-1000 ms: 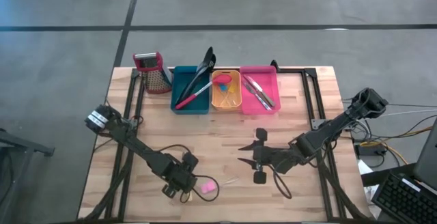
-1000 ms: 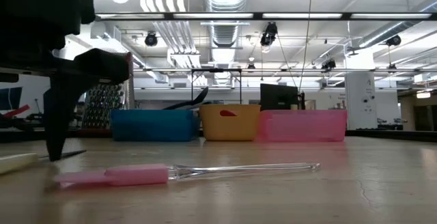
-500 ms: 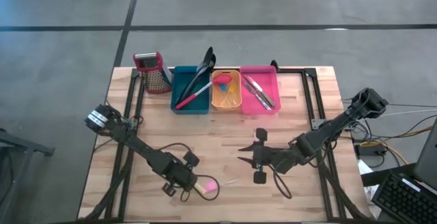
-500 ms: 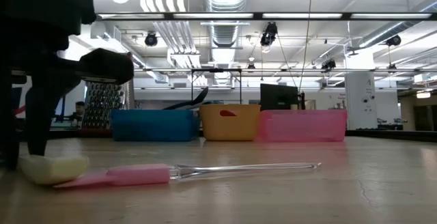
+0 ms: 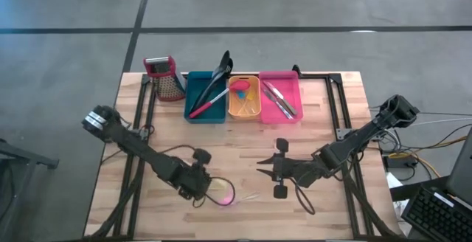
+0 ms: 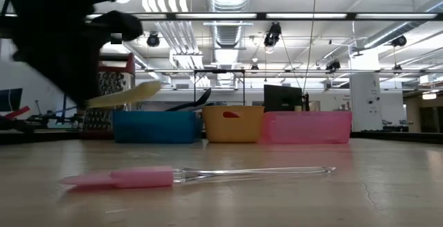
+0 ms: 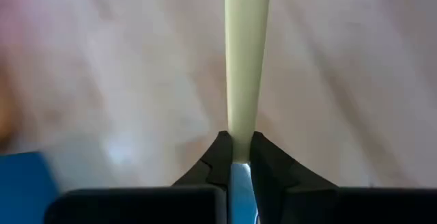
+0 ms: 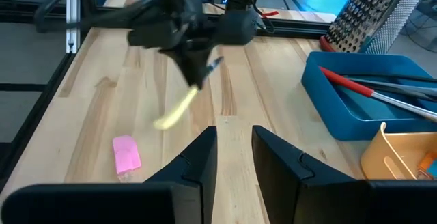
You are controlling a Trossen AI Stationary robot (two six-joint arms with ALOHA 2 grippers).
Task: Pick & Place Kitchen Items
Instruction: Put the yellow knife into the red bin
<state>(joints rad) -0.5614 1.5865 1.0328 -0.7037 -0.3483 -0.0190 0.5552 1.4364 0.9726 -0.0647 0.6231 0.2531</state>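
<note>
Above front-left tabletop [image 5: 243, 161], left end effector [image 8: 194, 80] pinches a pale yellow spatula [image 8: 175, 110] by its blue handle end, blade nearly level: seems light, flexible; right end effector [image 8: 232, 157] idle, fingers narrowly apart.

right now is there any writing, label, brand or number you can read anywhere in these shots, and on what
No readable text in any view.
Box grater, teal bin, orange bin, pink bin: no label visible.
Pink spatula on the table and the pale utensil held in the left pincer: plain.
Room behind, low view: no lettering legible.
</note>
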